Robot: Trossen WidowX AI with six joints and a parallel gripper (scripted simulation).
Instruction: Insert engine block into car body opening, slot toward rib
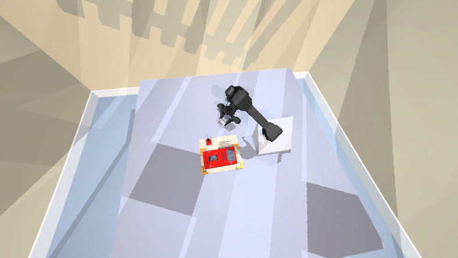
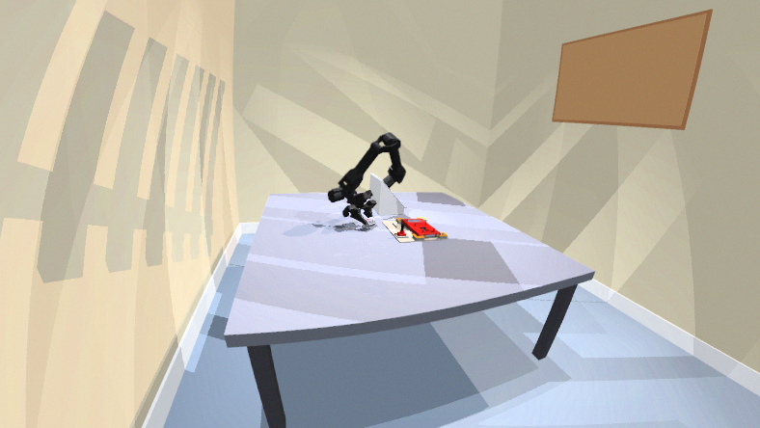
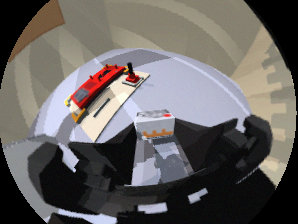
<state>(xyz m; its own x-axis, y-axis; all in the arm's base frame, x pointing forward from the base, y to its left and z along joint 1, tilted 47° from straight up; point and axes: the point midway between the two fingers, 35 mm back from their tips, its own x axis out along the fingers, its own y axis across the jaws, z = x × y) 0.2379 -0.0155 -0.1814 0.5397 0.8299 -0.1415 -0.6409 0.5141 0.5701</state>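
Note:
My gripper [image 1: 224, 122] [image 2: 359, 217] [image 3: 153, 121] is shut on the engine block [image 1: 221, 122] [image 3: 154, 124], a small pale grey block with red and orange marks. It is low, close to the table top, behind the car body. The red car body [image 1: 219, 158] [image 2: 420, 226] [image 3: 93, 84] lies flat on a cream board [image 1: 221, 139] [image 2: 399, 234] [image 3: 109, 111] with orange corner marks. A dark opening [image 1: 211, 158] shows in its top. A grey part sits at its other end. The rib does not show clearly.
A small red post [image 1: 208, 141] [image 2: 402, 229] [image 3: 133, 78] stands on the board's edge nearest the gripper. A white base plate [image 1: 282, 136] carries the arm, with an upright white panel [image 2: 384, 197] beside it. The table edges are far off.

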